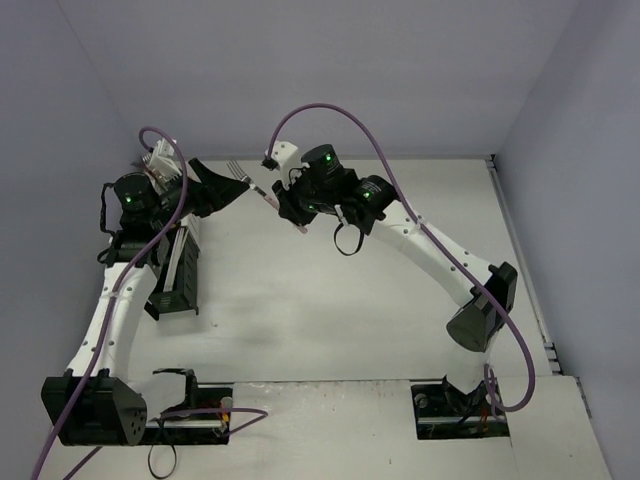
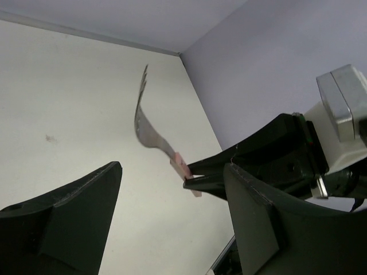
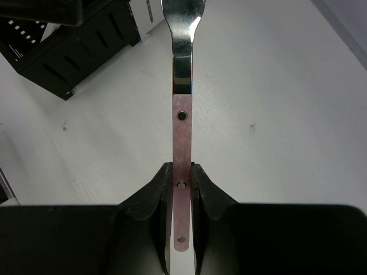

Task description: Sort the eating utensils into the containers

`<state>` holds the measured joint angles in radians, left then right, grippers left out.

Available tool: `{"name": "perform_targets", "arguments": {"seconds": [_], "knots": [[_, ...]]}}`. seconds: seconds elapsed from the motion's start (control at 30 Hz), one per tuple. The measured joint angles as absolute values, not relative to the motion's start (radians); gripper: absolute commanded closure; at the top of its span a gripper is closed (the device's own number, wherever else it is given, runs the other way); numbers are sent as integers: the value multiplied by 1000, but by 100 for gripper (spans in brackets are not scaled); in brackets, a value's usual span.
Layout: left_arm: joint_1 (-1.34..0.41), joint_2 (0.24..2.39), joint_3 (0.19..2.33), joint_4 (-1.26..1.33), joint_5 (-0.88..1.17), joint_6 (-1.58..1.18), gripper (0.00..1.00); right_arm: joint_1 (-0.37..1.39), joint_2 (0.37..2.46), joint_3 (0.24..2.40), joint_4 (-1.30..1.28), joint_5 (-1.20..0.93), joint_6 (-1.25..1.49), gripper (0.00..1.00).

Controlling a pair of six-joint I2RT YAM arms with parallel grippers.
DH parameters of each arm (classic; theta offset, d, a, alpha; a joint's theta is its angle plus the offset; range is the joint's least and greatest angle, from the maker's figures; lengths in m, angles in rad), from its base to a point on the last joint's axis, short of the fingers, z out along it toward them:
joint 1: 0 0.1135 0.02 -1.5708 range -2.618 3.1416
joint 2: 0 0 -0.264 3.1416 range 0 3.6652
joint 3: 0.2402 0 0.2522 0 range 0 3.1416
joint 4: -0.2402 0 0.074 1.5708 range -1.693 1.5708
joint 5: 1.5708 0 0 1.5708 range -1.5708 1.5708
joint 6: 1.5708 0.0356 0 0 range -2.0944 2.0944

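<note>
My right gripper (image 3: 182, 182) is shut on the pink handle of a pink and silver fork (image 3: 182, 132), with the tines pointing away from it. In the top view the right gripper (image 1: 283, 208) holds the fork (image 1: 243, 176) in the air at the back left, tines toward the left arm. My left gripper (image 1: 213, 182) is open and empty just left of the tines. In the left wrist view the fork (image 2: 146, 123) hangs beyond the open left gripper (image 2: 172, 172). The black caddy (image 1: 178, 270) stands under the left arm. The white caddy (image 1: 160, 160) is mostly hidden behind it.
The black caddy (image 3: 74, 54) and a corner of the white caddy (image 3: 150, 14) show at the top left of the right wrist view. Grey walls close the back and sides. Purple cables loop over both arms.
</note>
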<state>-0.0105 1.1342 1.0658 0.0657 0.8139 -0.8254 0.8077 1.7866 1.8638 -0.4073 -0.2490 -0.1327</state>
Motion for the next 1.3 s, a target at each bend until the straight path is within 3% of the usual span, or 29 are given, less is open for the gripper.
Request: {"name": "perform_targets", "arguments": {"seconds": [0.6,0.93,1.0,1.03,1.13,1.2,1.27,1.3], "knots": [[-47,1153,1018,136,705,-862,40,862,1787,1856,-391,-186,-135,100],[-51,1174,941,306,710,-1004,66,892,1786,1856,-385,-177,-137,100],[-52,1178,924,347,714,-1036,73,897,1786,1856,-385,-174,-138,100],[-52,1179,917,361,715,-1052,83,898,1786,1856,-385,-172,-140,100],[-52,1183,904,393,717,-1080,97,901,1786,1853,-383,-170,-140,100],[-52,1183,900,406,716,-1099,100,904,1785,1849,-375,-166,-141,100],[-51,1183,897,417,713,-1110,100,905,1784,1849,-370,-161,-142,92],[-51,1183,895,423,712,-1115,100,905,1783,1849,-369,-158,-142,74]]}}
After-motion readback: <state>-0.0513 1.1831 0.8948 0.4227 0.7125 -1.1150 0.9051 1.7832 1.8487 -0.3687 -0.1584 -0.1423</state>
